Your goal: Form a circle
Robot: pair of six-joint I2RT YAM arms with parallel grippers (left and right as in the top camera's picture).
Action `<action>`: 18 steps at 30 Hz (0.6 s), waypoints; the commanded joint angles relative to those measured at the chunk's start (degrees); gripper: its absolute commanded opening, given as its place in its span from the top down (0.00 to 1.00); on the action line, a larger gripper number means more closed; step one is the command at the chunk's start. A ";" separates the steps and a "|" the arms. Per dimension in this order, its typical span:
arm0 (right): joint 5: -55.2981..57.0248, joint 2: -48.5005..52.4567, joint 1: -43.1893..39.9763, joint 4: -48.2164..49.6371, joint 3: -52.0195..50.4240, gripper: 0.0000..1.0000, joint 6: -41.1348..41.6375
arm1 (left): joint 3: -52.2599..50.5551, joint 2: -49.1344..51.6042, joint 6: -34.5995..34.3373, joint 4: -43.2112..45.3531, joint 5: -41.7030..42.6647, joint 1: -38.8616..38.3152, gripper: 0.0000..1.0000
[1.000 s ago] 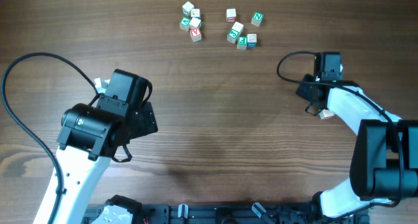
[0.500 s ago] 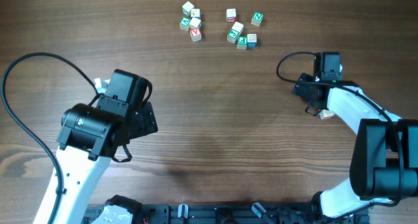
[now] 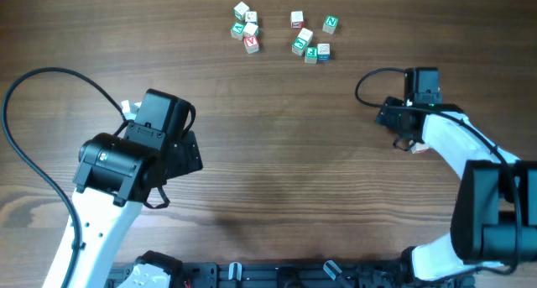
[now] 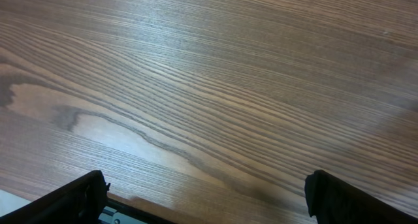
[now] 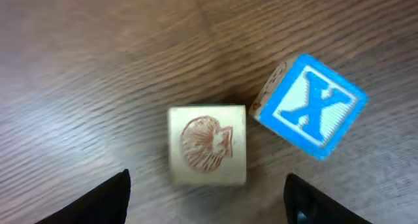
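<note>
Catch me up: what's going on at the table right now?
The right fingers stand open, low over a pale cube with a red shell mark, one on each side and gripping nothing. A blue X cube sits right beside it, corner close to corner. The left fingers hang open over bare wooden table, holding nothing. Most of the other letter cubes lie scattered at the far side, away from both arms. No circle is formed yet.
</note>
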 commanded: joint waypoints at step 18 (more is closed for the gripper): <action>1.25 -8.17 -11.76 -3.65 0.81 0.96 6.82 | -0.20 -0.57 -1.01 0.00 -0.74 0.44 0.00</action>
